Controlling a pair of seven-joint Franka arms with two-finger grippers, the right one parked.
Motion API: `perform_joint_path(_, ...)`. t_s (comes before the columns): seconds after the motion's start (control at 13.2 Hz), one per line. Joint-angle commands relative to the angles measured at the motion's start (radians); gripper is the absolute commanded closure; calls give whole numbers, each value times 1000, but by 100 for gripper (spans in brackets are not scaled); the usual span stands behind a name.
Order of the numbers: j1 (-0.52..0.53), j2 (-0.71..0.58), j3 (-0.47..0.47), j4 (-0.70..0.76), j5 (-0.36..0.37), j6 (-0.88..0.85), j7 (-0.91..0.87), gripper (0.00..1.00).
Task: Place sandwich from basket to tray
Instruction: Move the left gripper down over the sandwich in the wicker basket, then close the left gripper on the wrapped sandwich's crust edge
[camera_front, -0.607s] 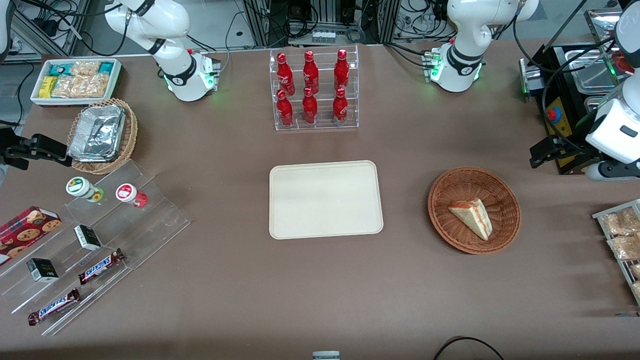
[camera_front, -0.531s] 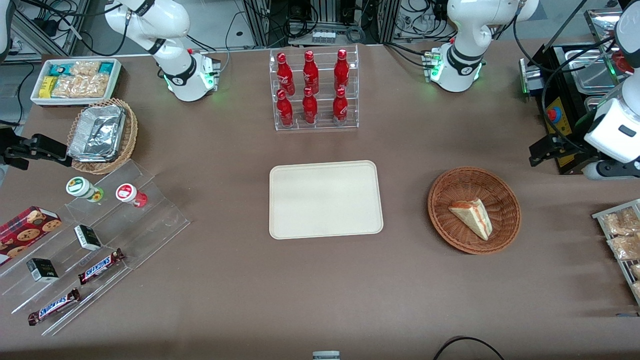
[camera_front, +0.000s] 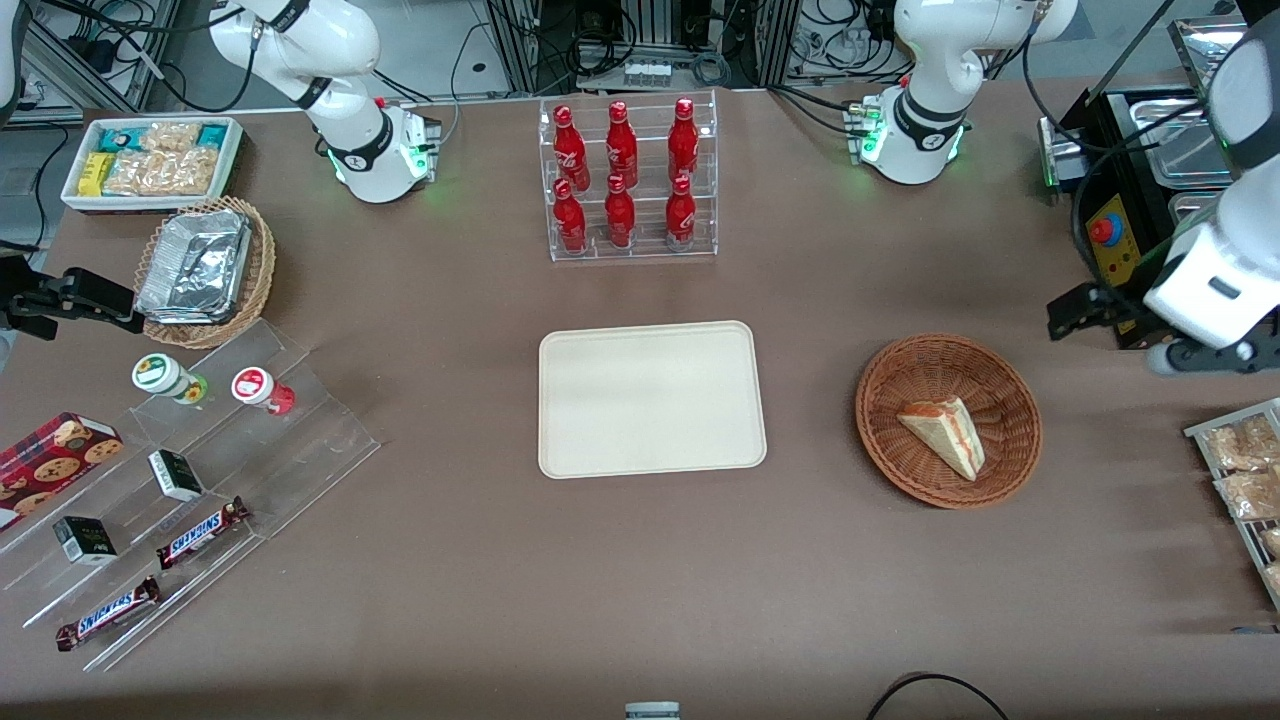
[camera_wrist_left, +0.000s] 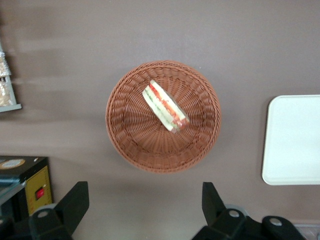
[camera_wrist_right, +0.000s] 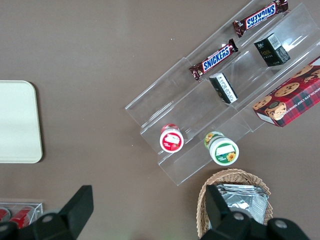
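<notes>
Progress: nothing of the task was done, as far as the pictures showed; the wedge lay in its basket and the tray held nothing. Reaching, gripping, lifting, carrying and setting down were all left.

Tray: the flat cream-beige rectangular tray (camera_front: 652, 398) with rounded corners and a low raised rim lay near the middle of the brown desk (camera_front: 640, 580), its surface smooth and matt.

Rack: the clear acrylic stepped rack of red bottles (camera_front: 627, 178) stood nearer the desk's edge by the arm bases than the tray.

Basket: the round shallow reddish-brown woven wicker basket (camera_front: 948, 420) sat well apart from the tray, toward the working arm's end of the desk; its weave was ribbed and coarse.

Sandwich: the small triangular wedge of pale bread with red-orange and green filling layers (camera_front: 943, 435) rested inside the basket, touching the weave, one cut edge showing its layers; it looked soft and likely to squash under a hard grip.

Tool: the black two-finger tool (camera_wrist_left: 142, 200) of the left arm hung high above the desk near the basket, fingers spread wide, holding nothing.
</notes>
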Motion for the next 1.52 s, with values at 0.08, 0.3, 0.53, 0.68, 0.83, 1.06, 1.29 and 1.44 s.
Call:
perform_joint_path(0.08, 5, -18, -1, -203, 9, 222, -10, 0)
perform_joint_path(0.3, 3, -8, -4, -393, 2, 517, -195, 0)
perform_joint_path(0.53, 3, 31, -4, -463, -7, 665, -305, 0)
perform_joint_path(0.68, 2, 69, -7, -461, -11, 700, -400, 0)
perform_joint_path(0.83, -5, 104, -11, -463, -21, 741, -505, 0)
perform_joint_path(1.06, -6, 137, -25, -473, -23, 768, -540, 0)
perform_joint_path(1.29, -9, 172, -42, -486, -21, 797, -570, 0)
perform_joint_path(1.44, -8, 175, -44, -521, -21, 844, -571, 0)
